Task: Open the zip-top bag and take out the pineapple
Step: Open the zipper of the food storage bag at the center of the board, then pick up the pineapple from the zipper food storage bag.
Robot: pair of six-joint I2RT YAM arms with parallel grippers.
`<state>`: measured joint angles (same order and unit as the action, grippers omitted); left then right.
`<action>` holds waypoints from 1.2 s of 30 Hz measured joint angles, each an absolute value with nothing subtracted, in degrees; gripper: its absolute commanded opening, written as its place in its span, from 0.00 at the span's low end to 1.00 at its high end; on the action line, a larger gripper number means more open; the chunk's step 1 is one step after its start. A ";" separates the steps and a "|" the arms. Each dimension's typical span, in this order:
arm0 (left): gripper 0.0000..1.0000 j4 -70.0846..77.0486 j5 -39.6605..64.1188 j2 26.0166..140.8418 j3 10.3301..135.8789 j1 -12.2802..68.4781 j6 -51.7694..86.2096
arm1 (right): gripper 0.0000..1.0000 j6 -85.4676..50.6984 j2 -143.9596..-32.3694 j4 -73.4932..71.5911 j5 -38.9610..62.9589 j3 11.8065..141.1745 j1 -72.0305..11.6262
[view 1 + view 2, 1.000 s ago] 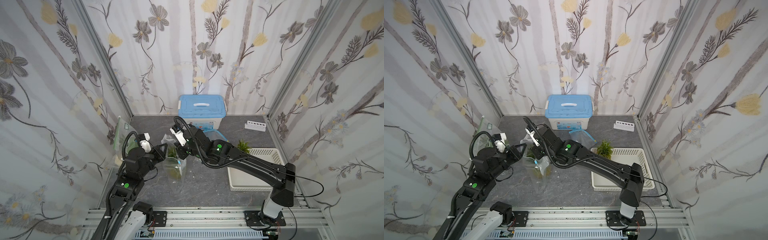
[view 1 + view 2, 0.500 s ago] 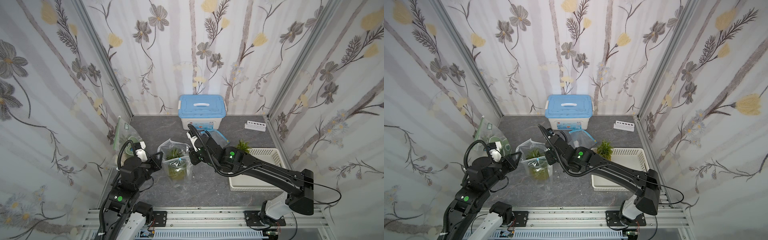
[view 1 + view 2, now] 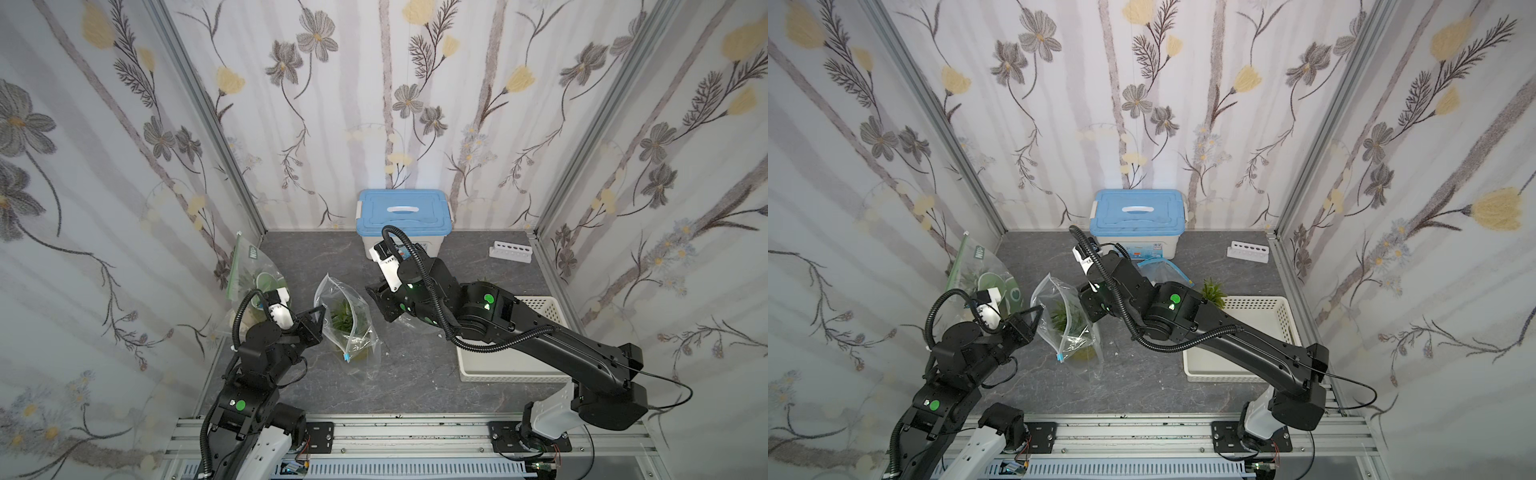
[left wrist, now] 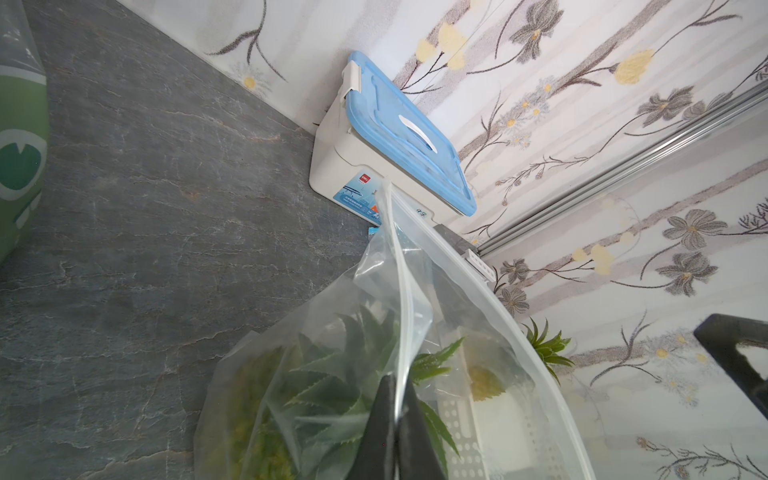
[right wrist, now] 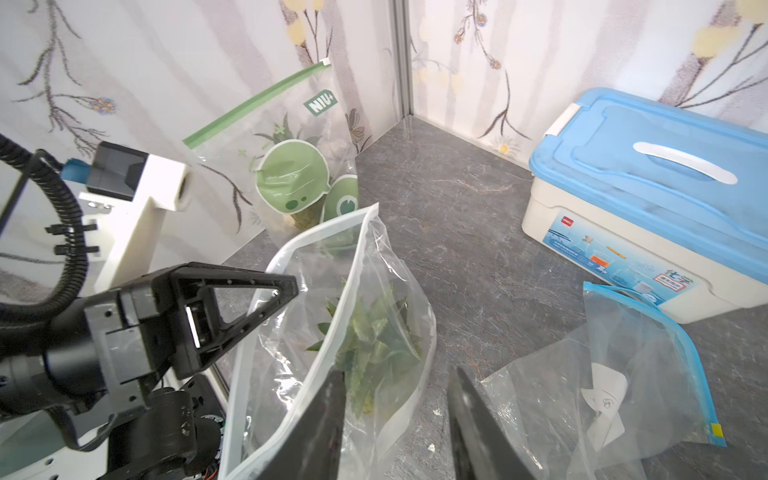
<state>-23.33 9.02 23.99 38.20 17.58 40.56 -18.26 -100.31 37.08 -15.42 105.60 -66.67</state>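
The coming move, as I judged it, turned on the short gap between the right gripper (image 5: 397, 374) and the mouth of the clear zip-top bag (image 5: 365, 257). That mouth gaped just beside the right gripper, on its side toward the left gripper (image 3: 321, 311) and a little below its fingertips. The mouth's long slit ran ahead of the right gripper, roughly the way its fingers pointed. The right gripper's jaws stood parted with nothing between them. The left gripper was clenched on the bag's white zip rim, the strip pinched flat between its fingers (image 4: 382, 415), so it held one lip up and away

The pineapple (image 5: 374, 345) sat inside the bag, between the two grippers. It was nearer to the left gripper, but the right gripper was the only free one, so that arm looked the one to reach in. Its long axis followed the bag: the spiky green crown pointed up toward the mouth, and the yellowish body lay lower, toward the bag's bottom, mostly veiled by crinkled film. In a top view the pineapple (image 3: 345, 318) showed chiefly as leaves

A blue-zipped bag (image 5: 623, 374) lay flat on the right gripper's other side, away from the left gripper
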 measured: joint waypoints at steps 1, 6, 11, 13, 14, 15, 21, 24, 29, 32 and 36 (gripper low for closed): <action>0.00 -23.05 9.02 23.73 37.98 17.58 40.73 | 0.41 -18.02 -102.04 37.69 -14.41 107.90 -66.74; 0.00 -21.71 9.02 23.03 37.06 17.74 40.97 | 0.42 -16.25 -106.83 38.44 -8.23 111.70 -66.89; 0.00 -20.27 8.97 21.69 35.42 17.89 41.58 | 0.41 -15.33 -110.63 37.89 -1.37 112.75 -66.72; 0.00 -19.73 8.78 21.26 35.00 17.89 41.76 | 0.41 -15.11 -111.98 37.91 0.75 113.21 -66.50; 0.00 -19.51 8.67 21.15 34.83 17.89 41.95 | 0.42 -15.09 -112.53 37.93 1.43 113.38 -66.32; 0.00 -19.20 8.58 21.02 34.57 17.91 42.00 | 0.42 -15.09 -112.95 37.93 2.09 113.49 -66.19; 0.00 -17.72 8.12 20.12 32.80 17.91 42.28 | 0.42 -15.09 -115.15 37.52 7.53 114.08 -64.90; 0.00 -17.34 8.10 19.90 32.67 17.91 42.41 | 0.42 -15.27 -117.01 37.87 8.60 114.08 -63.64; 0.00 -16.95 8.10 19.84 32.67 17.91 42.44 | 0.43 -16.75 -118.58 40.36 5.93 114.48 -61.80; 0.00 -16.29 8.14 20.03 32.45 17.91 42.44 | 0.45 -17.72 -118.76 42.52 3.29 114.58 -61.52; 0.00 -14.85 8.38 21.12 31.86 17.96 42.74 | 0.52 -18.20 -118.83 45.01 0.80 114.67 -61.56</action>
<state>-14.85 8.38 21.12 31.86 17.96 42.74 -18.20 -118.83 45.01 0.80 114.67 -61.56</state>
